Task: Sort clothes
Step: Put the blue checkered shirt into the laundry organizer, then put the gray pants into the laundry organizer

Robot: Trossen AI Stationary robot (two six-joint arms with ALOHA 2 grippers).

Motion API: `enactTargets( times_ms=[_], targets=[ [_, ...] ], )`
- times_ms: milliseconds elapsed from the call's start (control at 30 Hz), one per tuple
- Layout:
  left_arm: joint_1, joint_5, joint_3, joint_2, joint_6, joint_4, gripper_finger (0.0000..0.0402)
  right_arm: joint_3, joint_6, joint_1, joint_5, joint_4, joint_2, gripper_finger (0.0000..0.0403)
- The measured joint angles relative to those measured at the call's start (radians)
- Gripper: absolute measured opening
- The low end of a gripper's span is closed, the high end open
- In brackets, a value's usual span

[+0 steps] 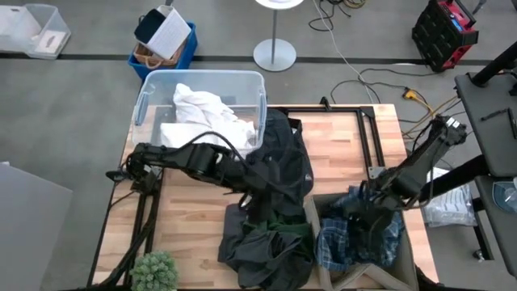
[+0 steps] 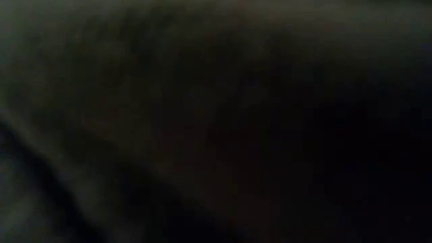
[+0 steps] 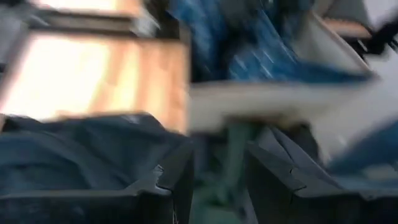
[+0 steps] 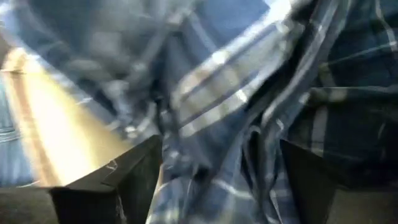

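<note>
A dark grey garment [image 1: 283, 162] lies heaped on the table's middle, its far end against the clear bin [image 1: 202, 76]. A dark green garment [image 1: 279, 226] lies in the heap near the front. White clothes [image 1: 206, 109] lie in the bin. A blue-and-white plaid garment [image 1: 335, 242] lies in a cardboard box [image 1: 311, 212] at the front right. My left gripper [image 1: 260, 194] is open high over the heap, with green cloth [image 3: 224, 165] between its fingers. My right gripper [image 1: 365, 217] is open inside the box, with its fingers on either side of plaid cloth [image 4: 217, 112]. My left gripper has green cloth showing in the gap between its open fingers [image 3: 177, 180]; I cannot tell whether they touch it. My right gripper has plaid folds [image 4: 205, 155] reaching between its open fingers [image 4: 134, 177]; I cannot tell whether the fingers touch them.
A small green plant [image 1: 153, 271] stands at the table's near left corner. Bare wood [image 1: 190, 218] shows left of the heap and at the far right [image 1: 339, 145]. The low view is covered by dark cloth [image 2: 216, 121].
</note>
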Motion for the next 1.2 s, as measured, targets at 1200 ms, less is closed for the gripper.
enactTargets(
  times_ms=[1200],
  targets=[
    [-0.278,-0.110,-0.804,0.020,-0.497,0.435,0.0230,0.460,-0.277,0.000,0.137,-0.148,0.060,0.0269]
  ],
)
